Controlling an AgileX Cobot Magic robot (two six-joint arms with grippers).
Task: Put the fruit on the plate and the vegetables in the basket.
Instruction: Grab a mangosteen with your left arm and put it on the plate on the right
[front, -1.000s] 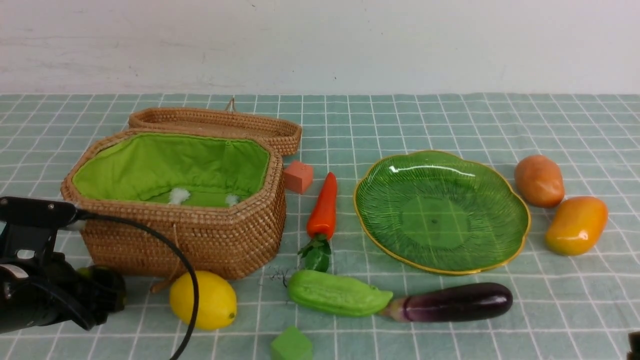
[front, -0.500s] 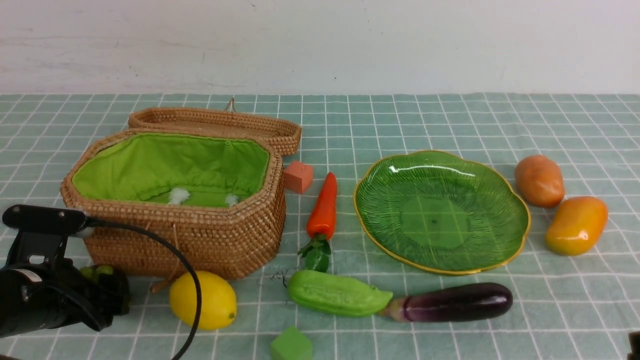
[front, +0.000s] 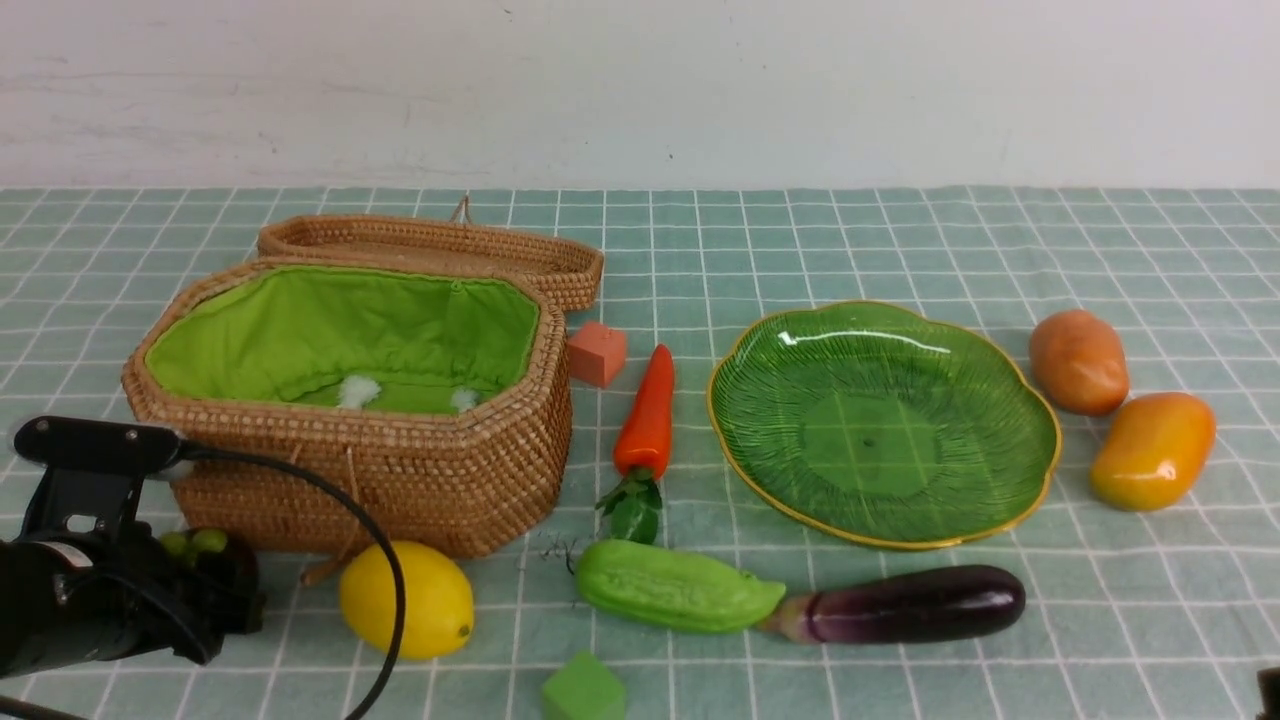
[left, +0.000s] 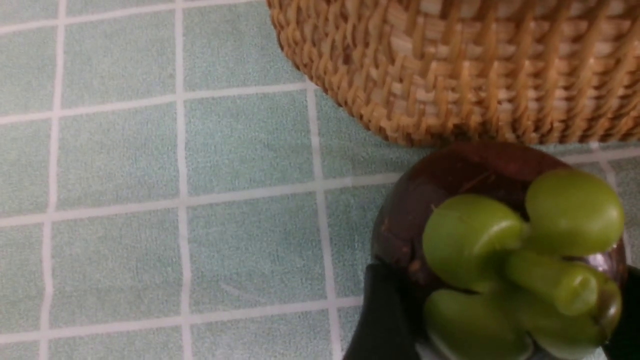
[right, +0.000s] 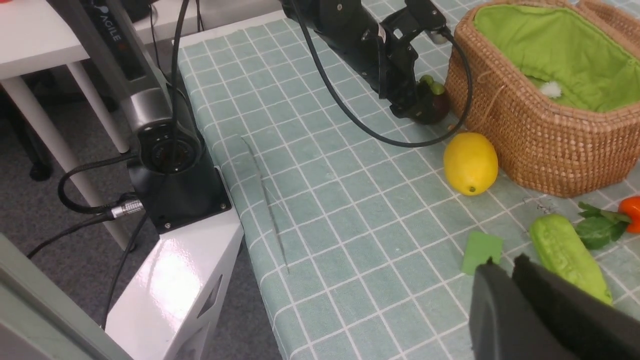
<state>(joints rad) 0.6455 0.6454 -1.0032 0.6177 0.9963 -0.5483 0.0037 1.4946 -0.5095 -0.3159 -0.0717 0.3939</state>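
Left gripper: gripping the mangosteen, with fingers pressing on its two sides.
Mangosteen: sitting green cap up, low by the basket's near-left corner, just beside the wicker wall.
Right gripper: hanging with its fingers pressed together, carrying nothing.
Lemon: lying in front of the basket, near the mangosteen.
Mango: lying right of the plate, just beside the potato.
Basket: standing with its lid folded back and its green lining showing.
Carrot: lying between the basket and the plate.
Gourd, eggplant: lying end to end and touching, in front of the plate.
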